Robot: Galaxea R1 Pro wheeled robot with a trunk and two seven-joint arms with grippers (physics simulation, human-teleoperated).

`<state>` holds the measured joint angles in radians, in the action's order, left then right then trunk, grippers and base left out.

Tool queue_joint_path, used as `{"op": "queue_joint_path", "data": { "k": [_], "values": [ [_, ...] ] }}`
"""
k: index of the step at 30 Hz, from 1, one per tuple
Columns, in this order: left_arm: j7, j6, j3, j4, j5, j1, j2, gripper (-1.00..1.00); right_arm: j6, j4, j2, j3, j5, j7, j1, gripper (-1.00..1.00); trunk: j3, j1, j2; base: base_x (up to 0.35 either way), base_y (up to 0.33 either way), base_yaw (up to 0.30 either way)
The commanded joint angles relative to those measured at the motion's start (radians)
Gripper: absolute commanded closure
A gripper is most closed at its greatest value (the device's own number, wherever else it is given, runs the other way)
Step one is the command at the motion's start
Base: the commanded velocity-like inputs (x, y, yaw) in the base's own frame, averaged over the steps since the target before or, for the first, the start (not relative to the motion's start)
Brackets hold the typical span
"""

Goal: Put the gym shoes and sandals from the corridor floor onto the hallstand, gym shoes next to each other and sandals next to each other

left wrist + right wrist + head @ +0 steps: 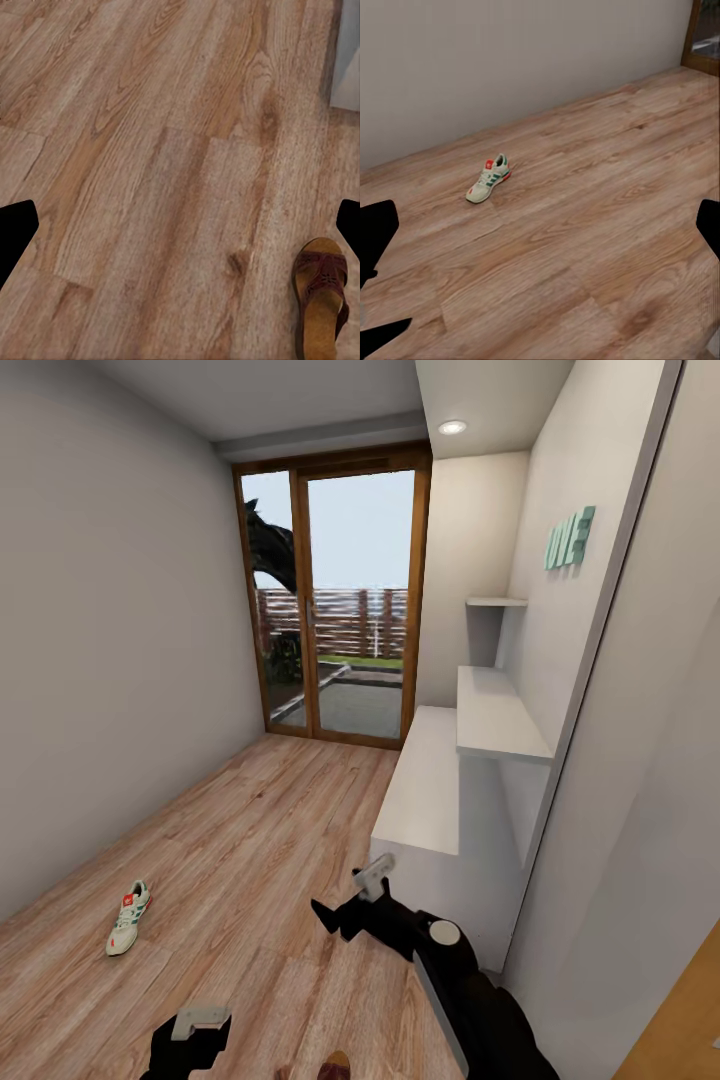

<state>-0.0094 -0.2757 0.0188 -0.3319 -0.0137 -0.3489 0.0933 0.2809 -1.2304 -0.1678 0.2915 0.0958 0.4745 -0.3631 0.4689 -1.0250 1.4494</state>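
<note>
Lying alone on the light brown wood-grain plank floor (250,840) near the grey wall on the robot's left is one white low sneaker with green side stripes and red-orange patches (128,917), resting on its sole and well apart from everything else; the right wrist view also catches it (489,179) out on the planks with the wall behind. One dark brown leather open-toe sandal with a tan sole (321,294) sits flat on the floor in the left wrist view, and its toe peeps in at the lower edge of the head view (335,1066), between the two arms. Along the right wall stands the wide pale grey-white hallstand (425,785), with bench top and staggered shelves above it bare. At the corridor's far end is a wood-framed glass door (335,600). The left claw (190,1035) hangs low over the floor and the right claw (350,895) hovers just beside the hallstand's near end; both have their fingers spread apart with nothing between them
</note>
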Motion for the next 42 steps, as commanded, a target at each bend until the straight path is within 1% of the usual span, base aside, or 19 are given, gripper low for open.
{"op": "queue_joint_path", "data": {
  "k": [1, 4, 8, 27, 31, 36, 41, 42],
  "values": [
    [-0.001, -0.003, 0.002, 0.001, -0.001, -0.001, 0.000, -1.00, -0.003, -0.001, -0.001, -0.005, 0.010, 0.005, 0.000, -1.00, 0.001, 0.000, 0.001, 0.000, 0.000, 0.000],
    [-0.001, -0.003, 0.001, 0.001, -0.001, -0.001, 0.000, -1.00, -0.019, 0.002, -0.002, -0.002, 0.010, 0.003, 0.000, -1.00, 0.001, 0.000, 0.001, 0.000, 0.000, 0.000],
    [-0.001, -0.003, 0.001, 0.001, 0.000, -0.001, 0.001, -1.00, -0.023, 0.000, -0.002, 0.013, 0.010, 0.002, 0.000, -1.00, 0.001, 0.000, 0.001, 0.000, 0.000, 0.000],
    [-0.001, -0.001, -0.002, -0.001, -0.003, -0.001, 0.000, -1.00, -0.024, -0.003, -0.001, 0.018, 0.009, 0.002, 0.000, -1.00, 0.001, 0.000, 0.001, 0.000, 0.000, 0.000],
    [-0.002, 0.006, -0.001, -0.008, -0.003, -0.002, -0.001, -1.00, -0.022, 0.000, -0.007, 0.023, 0.009, 0.001, -0.001, -1.00, 0.001, 0.000, 0.001, 0.000, 0.000, 0.000],
    [-0.003, 0.009, -0.001, -0.011, -0.004, -0.005, -0.002, -1.00, 0.006, -0.029, -0.007, 0.050, 0.009, 0.000, -0.012, -1.00, 0.001, 0.000, 0.001, 0.000, 0.000, 0.000],
    [-0.003, 0.010, 0.000, -0.012, -0.004, -0.010, -0.003, -1.00, 0.034, -0.057, -0.007, 0.058, 0.009, 0.000, -0.038, -1.00, 0.001, 0.000, 0.001, 0.000, 0.000, 0.000],
    [-0.003, 0.010, 0.000, -0.012, -0.004, -0.011, -0.004, -1.00, 0.120, -0.100, -0.007, 0.059, 0.009, 0.001, -0.048, -1.00, 0.001, 0.000, 0.001, 0.000, 0.000, 0.000]
  ]
}}
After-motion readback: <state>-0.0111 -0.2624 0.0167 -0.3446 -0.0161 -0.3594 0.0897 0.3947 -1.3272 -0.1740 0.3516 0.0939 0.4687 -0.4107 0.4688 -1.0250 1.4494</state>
